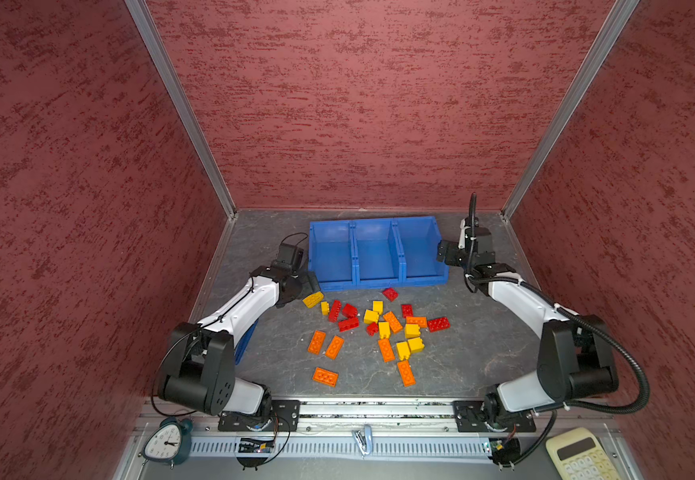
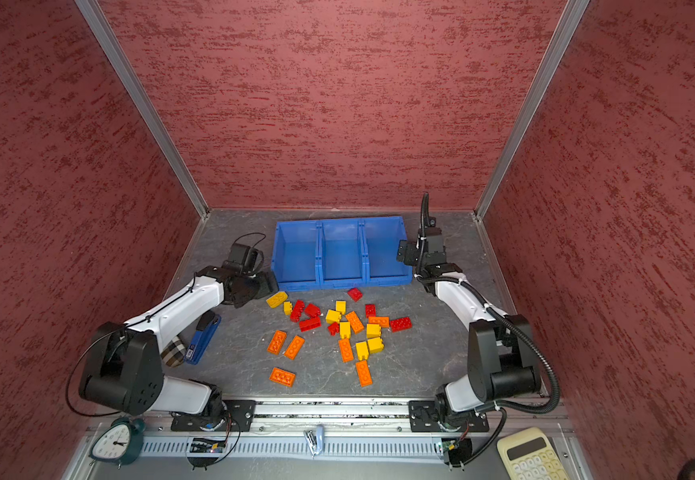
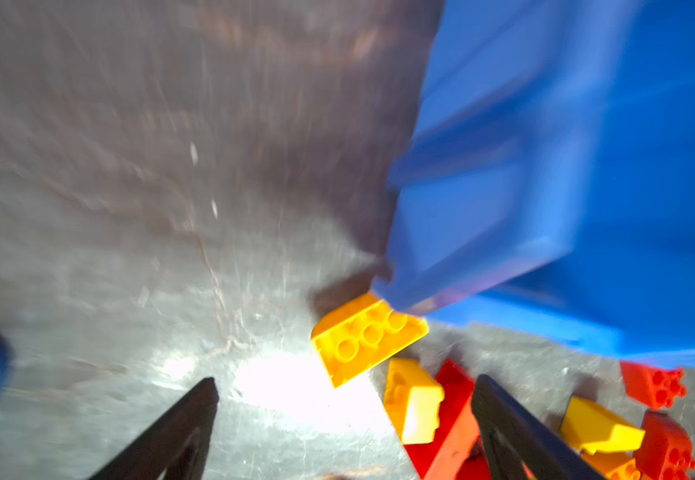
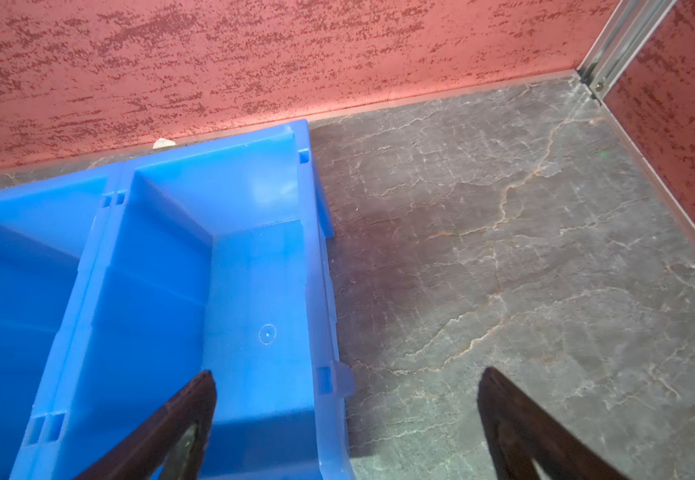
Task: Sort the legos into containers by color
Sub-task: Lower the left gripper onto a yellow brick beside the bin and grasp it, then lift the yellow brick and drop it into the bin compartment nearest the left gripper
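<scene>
Red, yellow and orange legos (image 1: 384, 329) (image 2: 344, 329) lie scattered on the grey floor in front of three joined blue containers (image 1: 375, 259) (image 2: 339, 257), which look empty. My left gripper (image 1: 311, 284) (image 3: 345, 380) is open, low by the left container's front corner (image 3: 545, 166). A long yellow brick (image 1: 312, 298) (image 3: 368, 336) lies just beyond its fingertips, untouched. My right gripper (image 1: 441, 253) (image 4: 349, 372) is open and empty. It straddles the right wall of the rightmost container (image 4: 254, 291), one finger over the bin, the other over the floor.
A blue stapler (image 2: 202, 336) and a checked pouch (image 2: 173, 351) lie under the left arm. An alarm clock (image 1: 167, 442) and a calculator (image 1: 578, 455) sit at the front rail. Red walls close in the back and both sides.
</scene>
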Robot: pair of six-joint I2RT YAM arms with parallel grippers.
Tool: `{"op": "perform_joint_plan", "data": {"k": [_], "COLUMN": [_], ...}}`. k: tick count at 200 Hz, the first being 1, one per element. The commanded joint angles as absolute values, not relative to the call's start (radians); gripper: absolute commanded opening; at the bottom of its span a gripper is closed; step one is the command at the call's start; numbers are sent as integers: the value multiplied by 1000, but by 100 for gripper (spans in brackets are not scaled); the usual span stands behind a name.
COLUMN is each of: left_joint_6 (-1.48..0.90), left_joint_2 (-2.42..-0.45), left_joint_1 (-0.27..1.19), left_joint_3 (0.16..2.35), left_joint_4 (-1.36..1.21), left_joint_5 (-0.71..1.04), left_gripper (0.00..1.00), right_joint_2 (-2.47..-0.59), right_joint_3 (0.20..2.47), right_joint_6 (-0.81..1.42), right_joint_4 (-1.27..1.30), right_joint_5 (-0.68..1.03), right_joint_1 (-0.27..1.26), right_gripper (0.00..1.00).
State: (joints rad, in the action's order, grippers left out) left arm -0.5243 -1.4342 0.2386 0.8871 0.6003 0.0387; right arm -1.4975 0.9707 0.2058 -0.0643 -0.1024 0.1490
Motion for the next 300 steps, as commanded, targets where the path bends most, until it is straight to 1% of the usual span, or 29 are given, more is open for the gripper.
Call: {"op": "perform_joint_plan", "data": {"k": [1,34,54,78,95,110,132,160,190,207,219,229,248,257,278,300], "left_joint_6": [-481,-442,-410,-363,-337,-320,-291,-288,-331,-348,-355,-360,-356,-353,-351,-345], "left_joint_2": [-1438,-1532,-1592,-1676,-1730,-1757,-1735,-1704,-1713,-1744,-1757,-1755,-1732,-1718,-1683,-1639], "left_joint_1": [245,256,293,340,347,362,416,454,458,459,460,460,457,457,453,445], "left_joint_3": [852,880,918,990,1033,1056,1027,975,973,996,1005,1002,985,976,950,917], "left_joint_4": [456,484,483,516,531,544,539,545,573,586,589,580,556,548,531,506], "left_joint_5": [166,59,23,-84,-99,-91,-88,-68,-130,-150,-165,-173,-164,-165,-163,-155], "left_gripper": [91,90,89,89,89,86,83,75,74,67,61,57,55,54,50,44], "right_joint_2": [-1499,-1497,-1498,-1499,-1499,-1497,-1489,-1495,-1518,-1525,-1530,-1540,-1579,-1600,-1655,-1704], "right_joint_3": [994,984,984,985,985,987,977,972,991,999,999,1001,1029,1045,1086,1117], "right_joint_6": [213,210,213,211,206,204,202,202,196,195,181,154,129,116,129,124], "right_joint_4": [-35,-29,-29,-27,-28,-33,-29,-18,-18,-17,-7,0,-17,-24,-49,-61], "right_joint_5": [-132,-135,-131,-128,-130,-133,-138,-130,-99,-83,-32,56,150,158,113,204], "right_joint_1": [151,151,152,151,151,151,151,151,151,151,152,152,168,182,205,223], "right_gripper": [99,99,99,99,99,99,99,99,99,99,99,99,99,99,99,98]}}
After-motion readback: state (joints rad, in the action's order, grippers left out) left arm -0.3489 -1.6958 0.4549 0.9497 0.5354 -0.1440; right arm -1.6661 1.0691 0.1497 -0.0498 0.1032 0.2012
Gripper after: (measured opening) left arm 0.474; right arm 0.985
